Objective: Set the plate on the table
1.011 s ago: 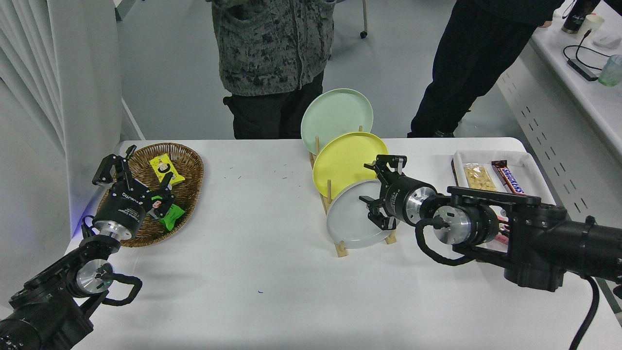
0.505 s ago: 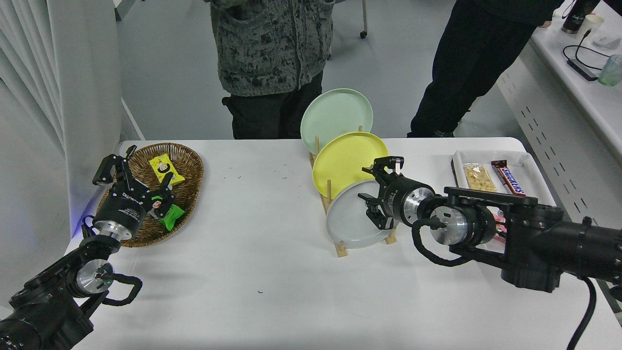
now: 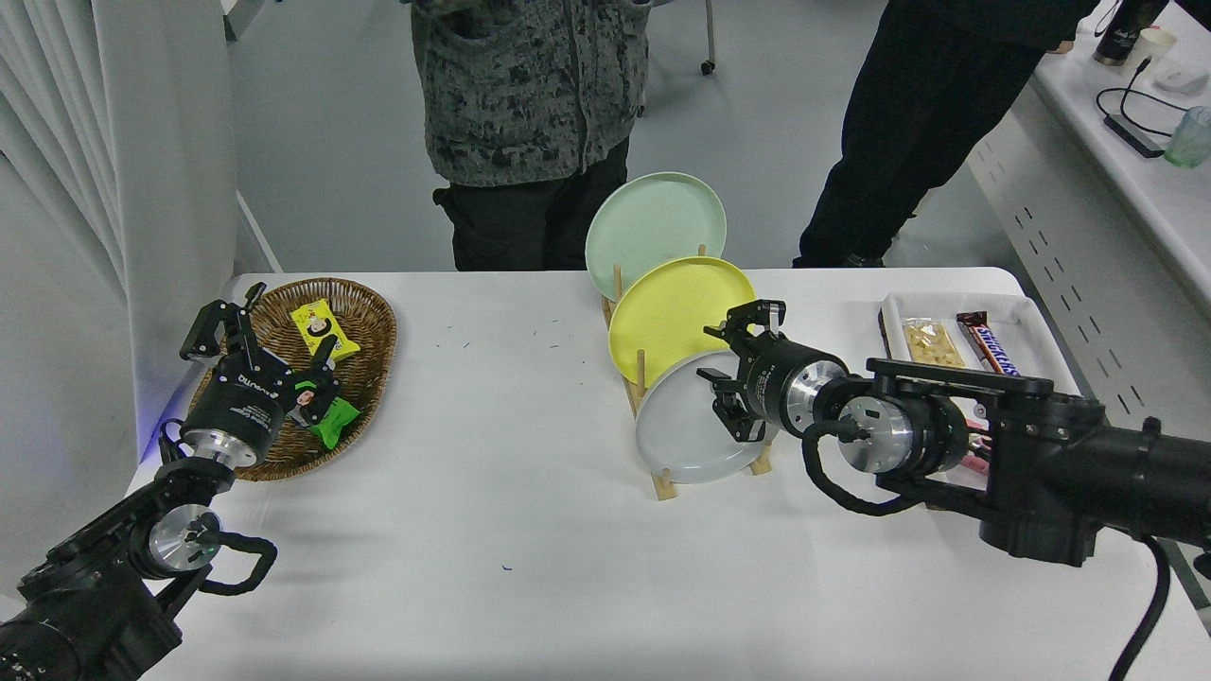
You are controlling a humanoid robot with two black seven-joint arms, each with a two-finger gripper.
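The light-grey plate (image 3: 683,426) stands tilted on edge in the front slot of a wooden rack (image 3: 662,484) on the white table (image 3: 492,567). A yellow plate (image 3: 667,317) and a pale green plate (image 3: 648,227) stand behind it in the same rack. My right gripper (image 3: 730,374) is open at the grey plate's upper right rim, with its fingers either side of the rim. I cannot tell whether they touch it. My left gripper (image 3: 251,331) is parked open at the lower left, over the wicker basket.
A wicker basket (image 3: 364,378) with snack packets sits at the left. A white tray (image 3: 1036,326) with a chocolate bar and a snack bag lies at the right, behind my right arm. Two people stand at the far side. A side counter (image 3: 1135,170) is at the right.
My right gripper has closed a little at the grey plate's upper right rim. The plates and the left arm have not moved.
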